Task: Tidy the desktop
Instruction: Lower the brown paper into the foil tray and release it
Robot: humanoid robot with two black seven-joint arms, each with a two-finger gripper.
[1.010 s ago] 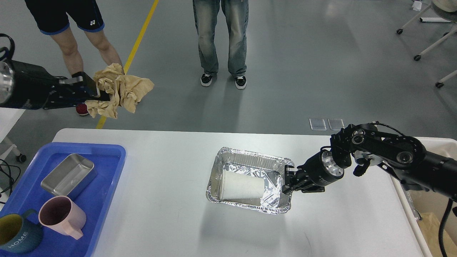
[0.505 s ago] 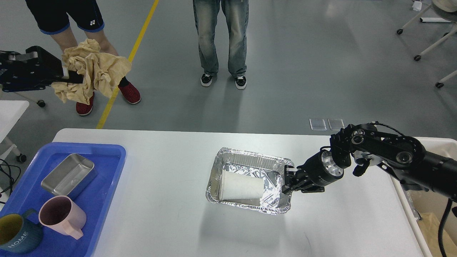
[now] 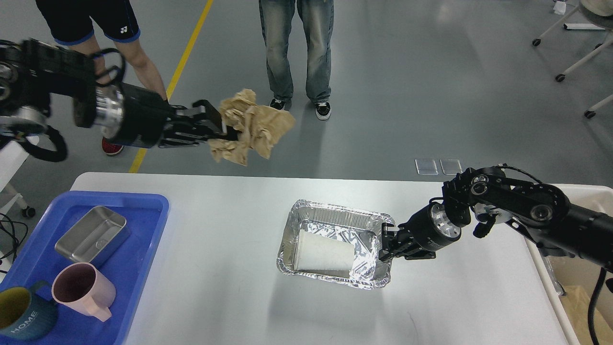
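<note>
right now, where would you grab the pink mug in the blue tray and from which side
Probably by its handle, coming from the near right. The pink mug stands upright in the blue tray, mouth facing up, handle sticking out toward the tray's near right edge. The dark mug crowds its left side.

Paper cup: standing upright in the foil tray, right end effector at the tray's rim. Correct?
Not quite. The head view shows the paper cup lying on its side in the foil tray, not upright. The right end effector is at the tray's rim.
</note>
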